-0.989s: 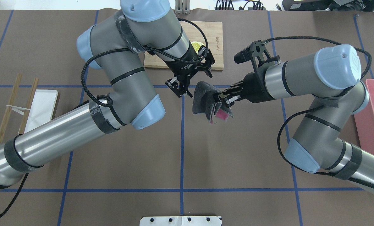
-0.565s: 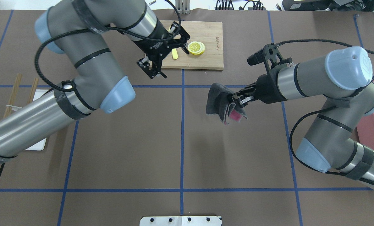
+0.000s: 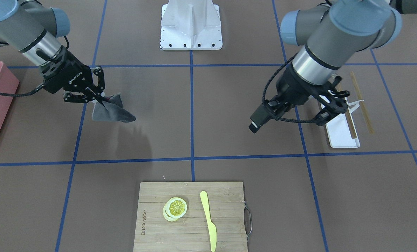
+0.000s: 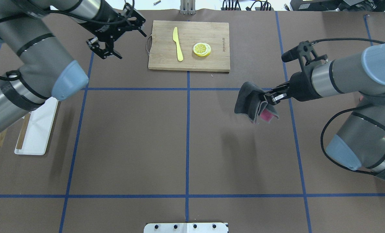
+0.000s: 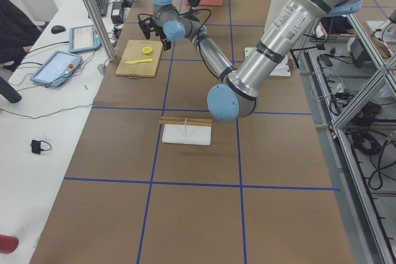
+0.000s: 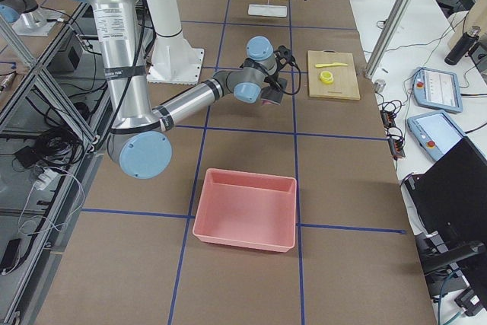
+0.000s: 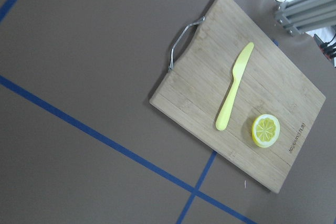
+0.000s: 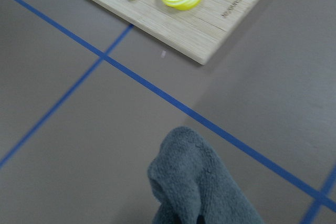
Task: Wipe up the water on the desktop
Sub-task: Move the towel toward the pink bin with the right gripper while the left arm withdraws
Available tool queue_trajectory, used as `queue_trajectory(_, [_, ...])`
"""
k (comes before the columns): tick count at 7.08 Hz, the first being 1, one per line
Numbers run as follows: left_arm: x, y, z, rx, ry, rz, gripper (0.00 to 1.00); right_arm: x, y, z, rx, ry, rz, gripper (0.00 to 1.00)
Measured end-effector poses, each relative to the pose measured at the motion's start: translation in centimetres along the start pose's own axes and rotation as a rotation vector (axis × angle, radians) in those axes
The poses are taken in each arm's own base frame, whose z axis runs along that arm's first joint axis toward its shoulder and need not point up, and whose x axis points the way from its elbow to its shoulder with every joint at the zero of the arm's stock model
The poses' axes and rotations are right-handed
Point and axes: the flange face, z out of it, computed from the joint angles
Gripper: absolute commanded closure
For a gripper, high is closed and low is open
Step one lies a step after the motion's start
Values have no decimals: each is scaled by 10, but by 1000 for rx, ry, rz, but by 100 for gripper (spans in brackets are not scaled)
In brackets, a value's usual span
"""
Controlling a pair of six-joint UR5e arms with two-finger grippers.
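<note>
The brown desktop (image 4: 186,145) with blue tape lines fills the views; I cannot make out any water on it. My right gripper (image 4: 267,97) is shut on a folded grey cloth (image 4: 250,103) with a pink inner side. It holds the cloth well above the desktop, right of centre. The gripper (image 3: 98,98) and cloth (image 3: 110,112) also show in the front view. The cloth fills the bottom of the right wrist view (image 8: 199,187). My left gripper (image 4: 129,44) is open and empty, above the desktop left of the cutting board.
A bamboo cutting board (image 4: 212,61) at the far middle carries a yellow knife (image 4: 178,45) and lemon slices (image 4: 202,49). A white tray (image 4: 37,132) with chopsticks lies at the left. A pink bin (image 6: 243,211) stands on the right side.
My left arm has swung away from the cloth at the centre, up and left past the cutting board. My right gripper has carried the cloth to the right.
</note>
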Motion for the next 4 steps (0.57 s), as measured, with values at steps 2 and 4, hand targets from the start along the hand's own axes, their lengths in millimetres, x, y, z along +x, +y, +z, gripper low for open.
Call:
queue_trajectory(2, [-48, -32, -37, 54, -68, 112, 2, 58, 19, -16, -89, 125, -138, 100])
queue_trajectory(4, [-102, -61, -59, 78, -150, 185, 2, 68, 28, -4, -166, 197, -211, 100])
